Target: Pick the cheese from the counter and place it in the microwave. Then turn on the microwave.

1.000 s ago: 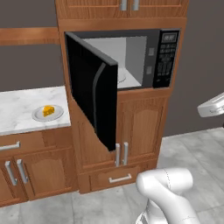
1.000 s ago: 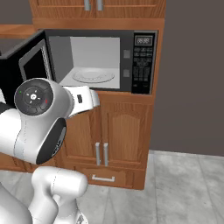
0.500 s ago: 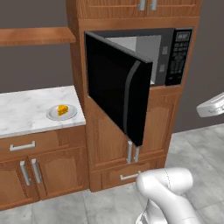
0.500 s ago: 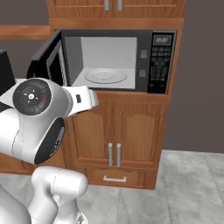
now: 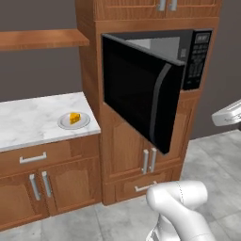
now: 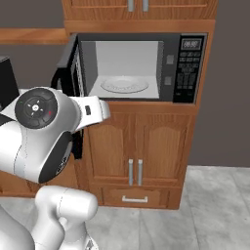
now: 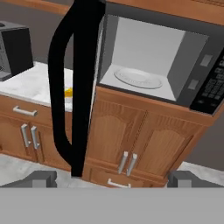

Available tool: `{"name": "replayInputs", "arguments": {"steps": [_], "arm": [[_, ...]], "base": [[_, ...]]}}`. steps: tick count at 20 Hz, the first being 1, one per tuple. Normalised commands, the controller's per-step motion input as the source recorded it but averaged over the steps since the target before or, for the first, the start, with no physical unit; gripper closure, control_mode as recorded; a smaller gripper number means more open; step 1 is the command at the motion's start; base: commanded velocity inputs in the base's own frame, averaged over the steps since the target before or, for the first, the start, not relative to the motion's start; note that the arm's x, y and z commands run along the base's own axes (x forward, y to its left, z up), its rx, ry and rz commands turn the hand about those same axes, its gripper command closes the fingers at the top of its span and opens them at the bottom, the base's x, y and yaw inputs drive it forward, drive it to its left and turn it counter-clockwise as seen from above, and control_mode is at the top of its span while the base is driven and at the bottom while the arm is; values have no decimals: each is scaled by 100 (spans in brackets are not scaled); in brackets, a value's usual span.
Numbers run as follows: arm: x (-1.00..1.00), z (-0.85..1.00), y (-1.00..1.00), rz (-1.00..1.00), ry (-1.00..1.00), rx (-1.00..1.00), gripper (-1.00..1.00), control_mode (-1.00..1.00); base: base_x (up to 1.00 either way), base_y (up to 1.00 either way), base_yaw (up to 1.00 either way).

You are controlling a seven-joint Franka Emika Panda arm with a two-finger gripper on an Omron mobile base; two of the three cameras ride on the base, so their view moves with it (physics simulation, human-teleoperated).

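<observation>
1. We see the microwave built into a tall column of brown wooden cabinets, and its door stands open, swung out to the left.
2. Inside the microwave the walls are light grey, and a round glass turntable lies on the floor of the cavity.
3. The button panel with a small display above it is on the right side of the microwave front.
4. The curved dark handle of the door is close in the hand view, and it hides a part of the counter behind it.
5. The cheese is a small orange-yellow wedge, and it lies on a round grey plate.
6. This plate is on the white marble counter, near its right end, just beside the cabinet column and to the left of the open door.
7. In the hand view a small yellow part of the cheese shows beside the door handle.
8. The gripper has its two dark finger tips far apart at the bottom of the hand view, so the hand is wide and it holds nothing.
9. The gripper is well apart from the cheese but close to the open microwave door.
10. A dark box-shaped appliance stands on the far left of the counter.
11. A brown wooden shelf hangs on the wall above the counter.
</observation>
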Motion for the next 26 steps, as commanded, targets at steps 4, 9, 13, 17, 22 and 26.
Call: {"name": "replayInputs", "arguments": {"steps": [4, 9, 13, 17, 22, 26], "arm": [[0, 0, 0, 0, 0, 0, -100, 100], [0, 0, 0, 0, 0, 0, -100, 100], [0, 0, 0, 0, 0, 0, -100, 100], [0, 0, 0, 0, 0, 0, -100, 100], [0, 0, 0, 0, 0, 0, -100, 100], [0, 0, 0, 0, 0, 0, -100, 100]], "base": [[-4, 45, -11], [-3, 47, -11], [-2, 49, -11], [0, 55, -11], [0, 64, -11], [2, 64, -12]]}}
